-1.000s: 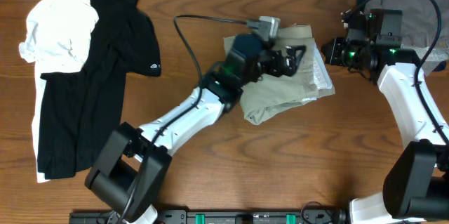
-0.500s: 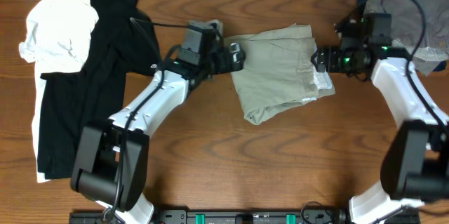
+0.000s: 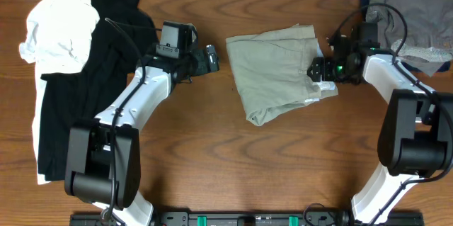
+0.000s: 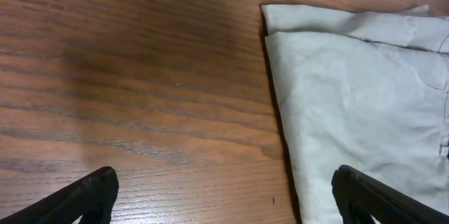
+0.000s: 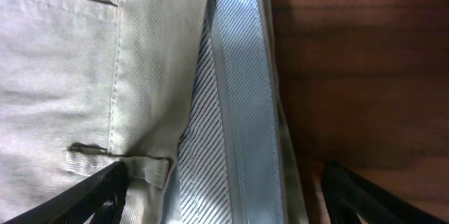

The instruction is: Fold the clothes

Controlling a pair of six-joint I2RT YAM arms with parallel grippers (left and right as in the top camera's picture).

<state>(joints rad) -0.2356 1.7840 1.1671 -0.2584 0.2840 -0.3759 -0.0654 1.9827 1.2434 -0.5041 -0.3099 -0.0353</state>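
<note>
The khaki trousers (image 3: pixel 279 70) lie folded in a compact bundle at the table's middle. My left gripper (image 3: pixel 210 57) hovers open just left of them; in the left wrist view the left gripper (image 4: pixel 224 206) has bare wood between its fingers and the trousers' edge (image 4: pixel 365 97) under the right finger. My right gripper (image 3: pixel 318 69) is at the trousers' right edge. Seen from the right wrist, the right gripper (image 5: pixel 224 206) stands open, straddling the pale striped waistband lining (image 5: pixel 224 112), which lies flat. A black garment (image 3: pixel 92 91) and a white one (image 3: pixel 60 27) lie at far left.
A grey garment (image 3: pixel 414 13) lies heaped at the back right corner, behind my right arm. The wooden table (image 3: pixel 283 162) shows bare wood in front of the trousers. The left arm's cable loops above the black garment.
My left arm has drawn back leftward off the trousers and now hangs beside them. My right gripper has opened and moved in onto the waistband edge.
</note>
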